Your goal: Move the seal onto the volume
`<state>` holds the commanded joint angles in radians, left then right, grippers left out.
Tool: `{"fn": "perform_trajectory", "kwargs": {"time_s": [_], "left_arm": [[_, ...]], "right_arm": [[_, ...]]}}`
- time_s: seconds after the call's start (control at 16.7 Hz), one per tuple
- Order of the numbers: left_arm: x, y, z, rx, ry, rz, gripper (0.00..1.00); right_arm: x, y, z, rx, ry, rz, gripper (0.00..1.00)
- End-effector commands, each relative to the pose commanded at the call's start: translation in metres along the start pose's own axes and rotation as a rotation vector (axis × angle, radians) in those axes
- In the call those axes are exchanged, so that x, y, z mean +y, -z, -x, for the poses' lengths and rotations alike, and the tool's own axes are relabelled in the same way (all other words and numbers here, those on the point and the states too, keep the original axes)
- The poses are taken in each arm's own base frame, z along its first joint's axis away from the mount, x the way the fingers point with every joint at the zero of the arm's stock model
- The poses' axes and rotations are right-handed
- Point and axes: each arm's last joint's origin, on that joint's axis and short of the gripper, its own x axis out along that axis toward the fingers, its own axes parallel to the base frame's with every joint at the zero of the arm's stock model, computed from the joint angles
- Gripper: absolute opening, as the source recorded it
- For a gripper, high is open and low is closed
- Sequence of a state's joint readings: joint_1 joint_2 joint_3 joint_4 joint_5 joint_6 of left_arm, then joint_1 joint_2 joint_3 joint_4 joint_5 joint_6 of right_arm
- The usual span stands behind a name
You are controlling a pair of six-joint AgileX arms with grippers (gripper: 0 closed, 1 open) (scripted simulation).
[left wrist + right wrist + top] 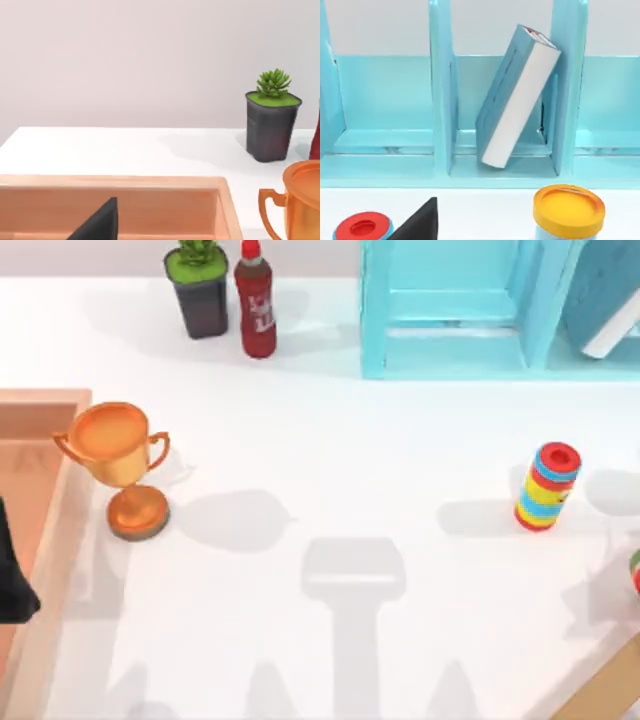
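Left to right, there is one of each thing. On the worktop (330, 460) sit a shallow wooden tray (60, 490), where the left pincer (102, 222) is parked, an orange trophy cup (118, 465), a dark potted succulent (200, 290) and a red bottle (256, 305). Next come a turquoise shelf unit (450, 310), the teal-blue hardcover volume (517, 95), a rainbow-striped cylinder (547, 487) and a yellow-lidded jar (568, 206).

The volume leans tilted inside a shelf compartment, so a seal set on it would likely slide off, and the dividers could catch the right pincer (422, 222). I cannot tell either pincer's opening or the seal's place.
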<state>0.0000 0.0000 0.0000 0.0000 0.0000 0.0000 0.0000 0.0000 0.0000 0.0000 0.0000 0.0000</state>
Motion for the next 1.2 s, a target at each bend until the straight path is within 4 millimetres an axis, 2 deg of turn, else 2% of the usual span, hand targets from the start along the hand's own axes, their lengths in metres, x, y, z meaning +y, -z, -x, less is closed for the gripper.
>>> {"fn": "perform_trajectory", "kwargs": {"time_s": [0.24,0.42,0.6,0.72,0.9,1.02,1.2], "left_arm": [[0.000,0.000,0.000,0.000,0.000,0.000,1.00],[0.000,0.000,0.000,0.000,0.000,0.000,1.00],[0.000,0.000,0.000,0.000,0.000,0.000,1.00],[0.000,0.000,0.000,0.000,0.000,0.000,1.00],[0.000,0.000,0.000,0.000,0.000,0.000,1.00],[0.000,0.000,0.000,0.000,0.000,0.000,1.00],[0.000,0.000,0.000,0.000,0.000,0.000,1.00]], "right_arm": [[0.000,-0.005,-0.001,-0.004,-0.001,-0.007,1.00],[-0.001,-0.022,-0.007,-0.011,-0.007,-0.032,1.00],[-0.002,-0.046,-0.025,-0.001,-0.015,-0.073,1.00],[-0.003,-0.060,-0.046,0.015,-0.021,-0.106,1.00],[-0.007,-0.073,-0.091,0.051,-0.030,-0.162,1.00],[-0.011,-0.071,-0.127,0.080,-0.034,-0.202,1.00],[-0.018,-0.052,-0.182,0.126,-0.039,-0.262,1.00]]}}
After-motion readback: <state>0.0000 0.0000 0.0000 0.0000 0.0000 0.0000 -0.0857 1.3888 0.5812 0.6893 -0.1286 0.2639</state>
